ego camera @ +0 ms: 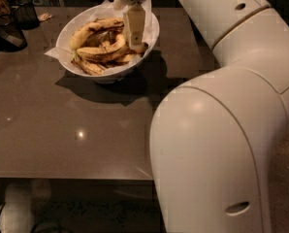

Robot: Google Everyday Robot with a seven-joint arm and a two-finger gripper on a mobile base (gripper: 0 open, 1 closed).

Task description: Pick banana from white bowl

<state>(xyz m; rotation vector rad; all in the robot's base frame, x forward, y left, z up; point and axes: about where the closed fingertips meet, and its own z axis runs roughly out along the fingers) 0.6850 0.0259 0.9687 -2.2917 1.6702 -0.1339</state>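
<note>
Yellow fruit, brown-speckled, is piled in the white bowl (pixel 67 30), which is set on the far part of the grey table (pixel 86 130). The banana (pixel 102 52), long and curved, is laid across the middle of that pile, pressed against its neighbours. Nothing is seen lifted clear of the paper lining.

The gripper (pixel 135 38) is held low over the right side of the bowl, inside the line of the rim. Its tip is right at the pile, beside the banana's right end. Contact cannot be confirmed from this angle, and whether the gripper is open or closed cannot be told, since only its near face is shown.

By the look of things, the approach is as good as done. The reach to the bowl is made and the tool is placed at the fruit. What is left is judged to be the real work: a grip to be secured on the banana alone, then a lift out of the bowl without the paper or other pieces being dragged along. A black mesh basket (pixel 25 12) is noted at far left, well apart, and the white arm (pixel 222 130) fills the right of the view.
</note>
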